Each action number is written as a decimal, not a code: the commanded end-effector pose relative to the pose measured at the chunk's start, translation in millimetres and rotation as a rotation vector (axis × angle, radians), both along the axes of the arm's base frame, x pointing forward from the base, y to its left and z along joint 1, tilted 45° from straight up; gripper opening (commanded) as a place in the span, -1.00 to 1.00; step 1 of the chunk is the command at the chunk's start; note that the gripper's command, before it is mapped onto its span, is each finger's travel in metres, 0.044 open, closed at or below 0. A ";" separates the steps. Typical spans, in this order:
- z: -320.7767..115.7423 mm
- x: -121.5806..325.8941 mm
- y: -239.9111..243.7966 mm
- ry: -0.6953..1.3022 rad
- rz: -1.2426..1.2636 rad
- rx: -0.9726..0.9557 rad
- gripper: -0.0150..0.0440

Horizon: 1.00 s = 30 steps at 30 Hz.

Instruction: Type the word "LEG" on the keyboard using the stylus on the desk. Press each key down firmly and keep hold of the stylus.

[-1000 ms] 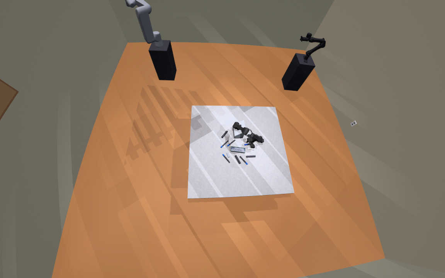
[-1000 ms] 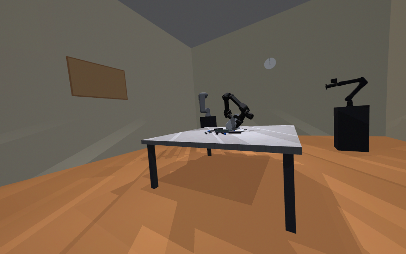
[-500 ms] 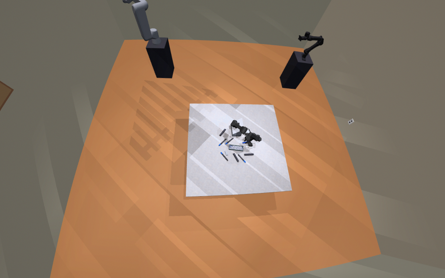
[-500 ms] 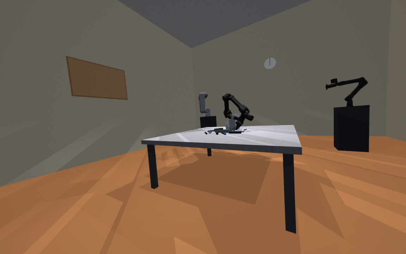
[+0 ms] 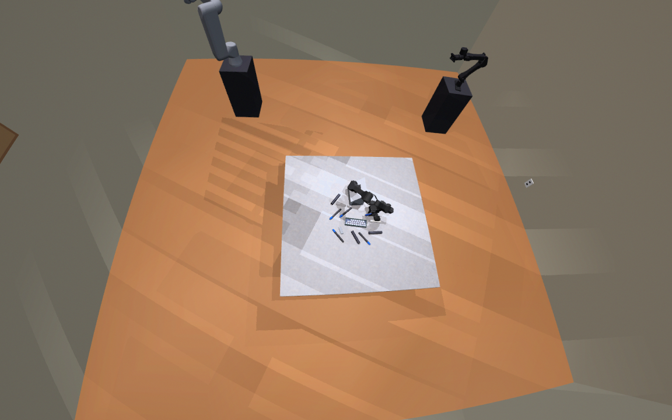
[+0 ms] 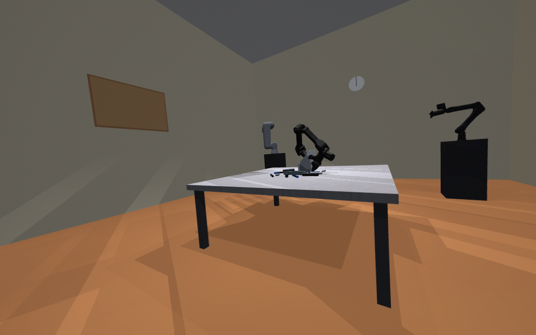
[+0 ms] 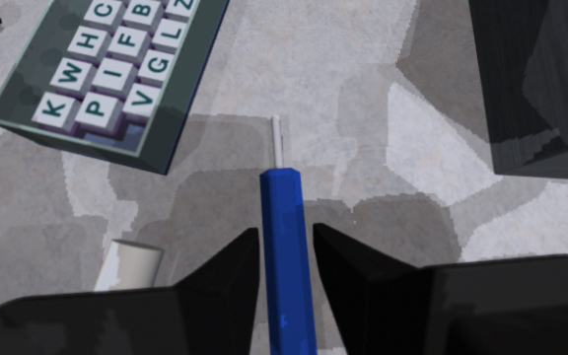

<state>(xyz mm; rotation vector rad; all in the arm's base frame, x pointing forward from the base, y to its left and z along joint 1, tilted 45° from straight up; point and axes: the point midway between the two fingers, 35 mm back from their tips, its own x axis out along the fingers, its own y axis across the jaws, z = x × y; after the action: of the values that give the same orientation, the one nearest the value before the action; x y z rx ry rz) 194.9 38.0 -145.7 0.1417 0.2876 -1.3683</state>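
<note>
Gripper (image 5: 372,214) (image 6: 315,168) (image 7: 286,236) narrowed around stylus (image 5: 368,214) (image 7: 286,256), gaps both sides.
In wrist view, its tip points to twelve o'clock; keyboard (image 5: 356,222) (image 6: 295,172) (image 7: 114,75) at ten.

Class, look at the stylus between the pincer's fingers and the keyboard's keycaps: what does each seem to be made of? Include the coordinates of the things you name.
Stylus (image 7: 286,247): probably smooth plastic, from its even blue, faceted barrel; its thin pale tip (image 7: 277,140) could be metal or plastic.

Keycaps (image 7: 112,76): likely matte plastic, being pale, block-shaped and without bright glints.

stylus (image 7: 288,276) cut off at its rear
</note>
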 end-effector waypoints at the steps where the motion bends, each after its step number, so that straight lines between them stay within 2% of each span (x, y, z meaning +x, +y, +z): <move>1: 0.2 0.1 0.2 -0.001 0.000 0.000 -0.34; 8: 0.2 0.1 0.2 -0.001 0.000 0.000 -0.49; 14: 4.9 -0.1 5.3 0.000 0.000 0.001 -0.49; 21: 34.9 -4.4 34.2 0.001 0.001 0.002 -0.49; 30: 37.0 -1.4 31.7 0.057 -0.036 0.016 -0.49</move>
<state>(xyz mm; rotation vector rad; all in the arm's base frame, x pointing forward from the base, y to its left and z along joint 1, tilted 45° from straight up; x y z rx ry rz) 190.8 69.2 -111.4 0.1248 0.3141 -1.3807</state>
